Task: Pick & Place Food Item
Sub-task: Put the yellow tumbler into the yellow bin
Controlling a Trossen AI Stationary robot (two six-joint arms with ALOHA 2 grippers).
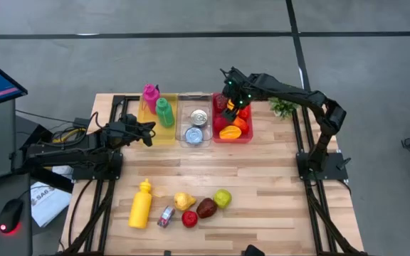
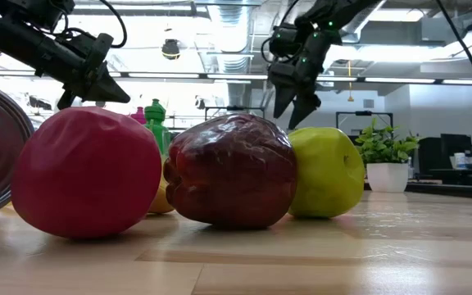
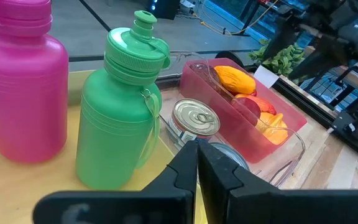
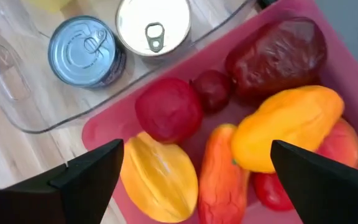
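Round pink-red plastic fruit (image 2: 86, 172) up front on the wooden tabletop (image 1: 276, 181).
Right pincer (image 1: 232, 97) gapes empty above the red bin (image 1: 245, 135); left pincer (image 1: 146, 133) closed, empty.

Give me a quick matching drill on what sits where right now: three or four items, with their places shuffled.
Items:
1. green bottle
2. two cans
3. yellow bottle
4. right gripper

Places:
A. open, over the red bin
B. lying on the table's front part
C. in the clear bin
D. standing in the yellow bin

Pairs: 1-D, 2-C, 3-B, 4-A
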